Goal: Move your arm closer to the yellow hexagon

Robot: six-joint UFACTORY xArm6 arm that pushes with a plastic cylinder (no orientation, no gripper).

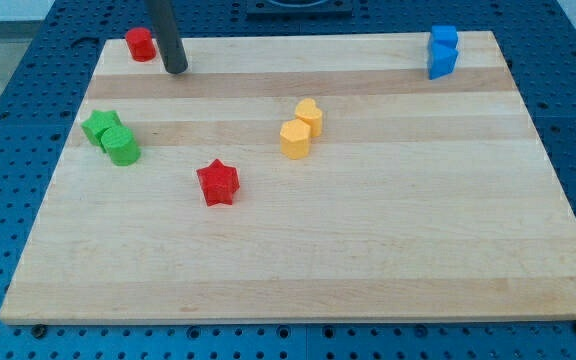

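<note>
Nearest, a red star-shaped block (217, 183) sits left of centre on the pale wooden board (368, 260). Just beyond, the yellow hexagon block (294, 139) touches a second yellow block (310, 115). Far left: two green blocks (111, 138). Far back, the rod's tip (175, 70) rests beside a red cylinder (140, 44); no jaws to judge. Risk: overshooting would shove the hexagon instead of merely nearing it.

My tip (175, 69) rests at the view's top left.
</note>
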